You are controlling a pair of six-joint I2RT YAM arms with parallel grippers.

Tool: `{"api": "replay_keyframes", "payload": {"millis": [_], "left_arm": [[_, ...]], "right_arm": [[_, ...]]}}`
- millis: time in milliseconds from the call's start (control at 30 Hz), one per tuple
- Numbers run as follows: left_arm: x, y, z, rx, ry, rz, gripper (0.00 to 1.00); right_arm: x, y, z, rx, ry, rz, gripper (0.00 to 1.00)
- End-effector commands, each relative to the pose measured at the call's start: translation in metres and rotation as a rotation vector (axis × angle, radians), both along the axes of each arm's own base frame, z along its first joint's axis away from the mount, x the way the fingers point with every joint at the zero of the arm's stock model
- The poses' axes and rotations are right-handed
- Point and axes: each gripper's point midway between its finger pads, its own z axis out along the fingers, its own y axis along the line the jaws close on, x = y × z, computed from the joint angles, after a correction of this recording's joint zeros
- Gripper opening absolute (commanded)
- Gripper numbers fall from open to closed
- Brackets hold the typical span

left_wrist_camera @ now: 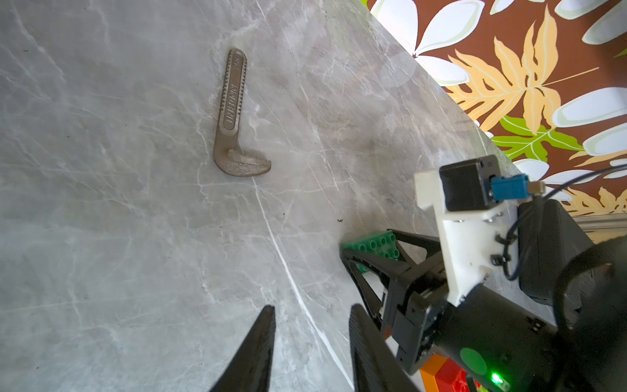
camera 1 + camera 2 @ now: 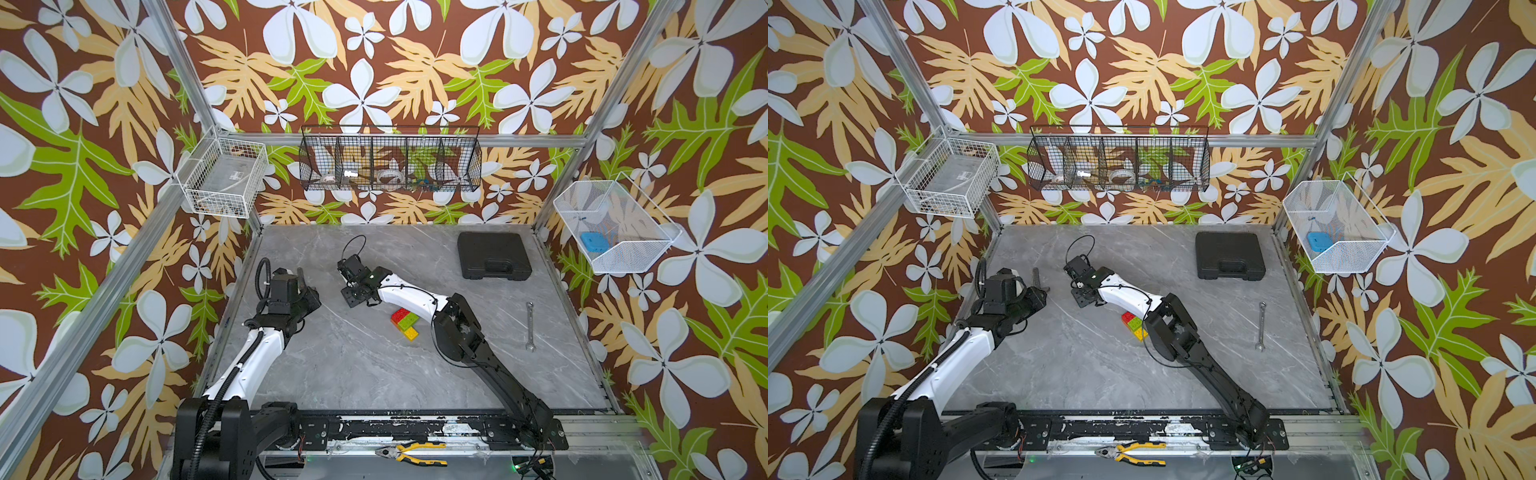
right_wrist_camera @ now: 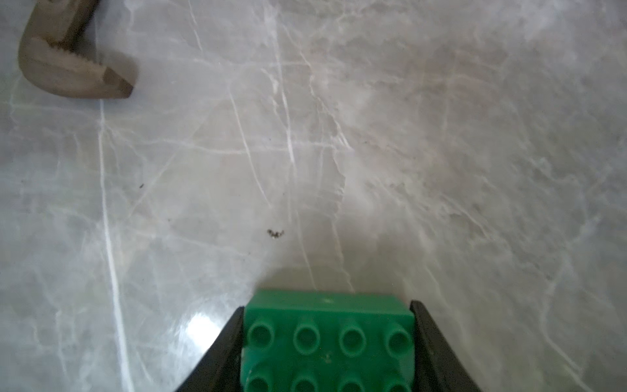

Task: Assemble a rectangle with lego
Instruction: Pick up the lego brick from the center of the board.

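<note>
Closest of all, the dark green brick filled the near edge of the right wrist view: glossy moulded plastic with squared corners and two rows of round, hollow-topped studs. Clamped on it was the right gripper, one black finger pressed against each short side. Whether the brick sat on the table or hung just above it could not be told; a soft shadow lay right under it.

Assembly looked well along but unfinished. In both top views the part-built rectangle lay near the middle of the table, partly hidden under the right forearm. A red brick and a lime brick sat side by side on an orange and yellow layer, part of which showed uncovered. By my reading, the dark green brick was the last piece, held apart from the stack and yet to be carried over and pressed down beside the lime one.

Off to one side, the left gripper was spread and empty, its tapered black fingertips hovering above bare table near the right gripper.

The table was smooth, grey and stone-patterned with pale veins. A hooked brown metal wrench jaw, rough-cast with a toothed edge, lay nearby. Farther off sat a matte black plastic case and a slim steel spanner.
</note>
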Motion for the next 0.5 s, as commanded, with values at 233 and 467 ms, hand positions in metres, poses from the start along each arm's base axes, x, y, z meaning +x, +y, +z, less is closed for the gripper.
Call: {"api": "replay_keyframes", "payload": {"millis": [233,467], "left_arm": [[0.002,-0.004,0.007,-0.008,-0.029,-0.026,0.37],[0.001,-0.005,0.010,-0.011,-0.035,-0.031,0.37]], "right_arm": [[-0.041,0.003,0.015,0.050,0.087,0.062,0.42],[-0.101,-0.007,0.004,0.025,0.157,0.119,0.41]]}}
